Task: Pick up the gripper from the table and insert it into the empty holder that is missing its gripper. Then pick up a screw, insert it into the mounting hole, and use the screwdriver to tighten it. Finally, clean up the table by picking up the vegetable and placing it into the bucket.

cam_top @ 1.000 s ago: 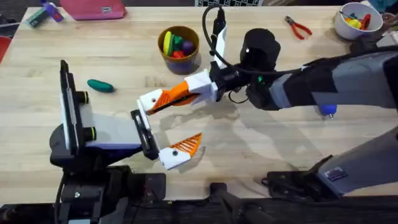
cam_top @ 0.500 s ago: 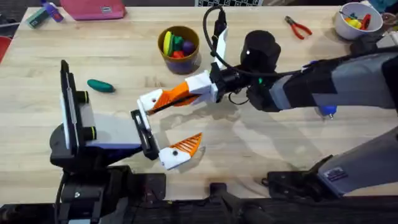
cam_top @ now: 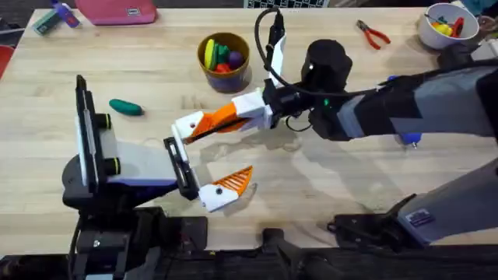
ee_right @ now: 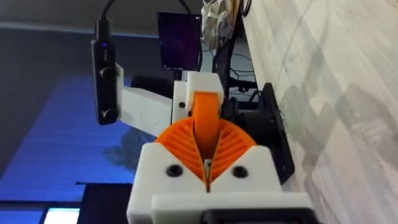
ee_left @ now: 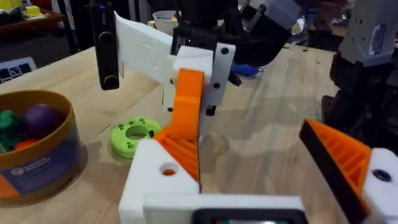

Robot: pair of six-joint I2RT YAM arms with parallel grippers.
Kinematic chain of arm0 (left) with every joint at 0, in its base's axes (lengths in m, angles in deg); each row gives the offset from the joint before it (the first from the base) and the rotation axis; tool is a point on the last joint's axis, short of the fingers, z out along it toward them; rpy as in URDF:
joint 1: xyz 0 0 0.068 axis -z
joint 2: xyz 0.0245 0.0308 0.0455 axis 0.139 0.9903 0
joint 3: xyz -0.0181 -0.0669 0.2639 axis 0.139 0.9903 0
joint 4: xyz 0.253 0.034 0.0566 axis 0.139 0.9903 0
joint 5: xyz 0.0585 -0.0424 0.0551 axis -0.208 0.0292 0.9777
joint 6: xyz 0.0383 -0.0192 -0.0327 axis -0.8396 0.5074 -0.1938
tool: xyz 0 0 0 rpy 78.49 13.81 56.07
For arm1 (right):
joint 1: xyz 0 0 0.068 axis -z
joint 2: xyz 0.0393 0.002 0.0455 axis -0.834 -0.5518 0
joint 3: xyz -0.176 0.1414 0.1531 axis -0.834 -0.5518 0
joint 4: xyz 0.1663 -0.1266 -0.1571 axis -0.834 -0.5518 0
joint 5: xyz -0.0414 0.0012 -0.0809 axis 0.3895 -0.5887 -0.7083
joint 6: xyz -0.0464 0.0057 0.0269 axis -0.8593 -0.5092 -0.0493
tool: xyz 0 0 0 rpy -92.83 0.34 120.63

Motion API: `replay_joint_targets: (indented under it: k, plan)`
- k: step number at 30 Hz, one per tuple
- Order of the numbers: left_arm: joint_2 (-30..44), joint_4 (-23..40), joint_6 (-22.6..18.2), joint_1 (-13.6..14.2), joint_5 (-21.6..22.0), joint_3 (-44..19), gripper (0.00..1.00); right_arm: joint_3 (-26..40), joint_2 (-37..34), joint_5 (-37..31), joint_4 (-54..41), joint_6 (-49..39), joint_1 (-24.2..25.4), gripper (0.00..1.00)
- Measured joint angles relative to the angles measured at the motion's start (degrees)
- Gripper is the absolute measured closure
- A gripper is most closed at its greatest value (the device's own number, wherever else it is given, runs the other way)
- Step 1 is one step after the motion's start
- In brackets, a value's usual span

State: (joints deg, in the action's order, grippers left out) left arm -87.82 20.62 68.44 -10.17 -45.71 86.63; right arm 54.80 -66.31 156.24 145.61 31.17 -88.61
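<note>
My right gripper (cam_top: 212,122) reaches across the table and is shut on the gripper (ee_right: 206,121), the small orange finger. The finger's end meets the white empty holder (ee_left: 163,180) on my left arm, whose face has a round mounting hole (ee_left: 168,169). My left gripper (cam_top: 214,155) stands open, its other orange finger (cam_top: 232,183) well apart. The green vegetable (cam_top: 124,107) lies on the table to the left. The orange bucket (cam_top: 223,62) with toys in it stands behind. The blue screwdriver (cam_top: 410,138) peeks from under my right arm. The screw is out of view.
A green disc (ee_left: 134,134) lies near the bucket. Red-handled pliers (cam_top: 373,33) and a white bowl (cam_top: 443,27) with toys sit at the back right. A pink case (cam_top: 117,12) is at the back left. A black stand (cam_top: 89,144) stands by the left arm.
</note>
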Motion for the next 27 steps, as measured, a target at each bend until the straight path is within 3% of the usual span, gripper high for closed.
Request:
replay_joint_targets:
  k: [27]
  plan:
    - [0.0,-0.1,0.2,0.0,0.5,0.0,0.013,0.0,0.0,-1.2,0.1,0.1,-0.6,0.993]
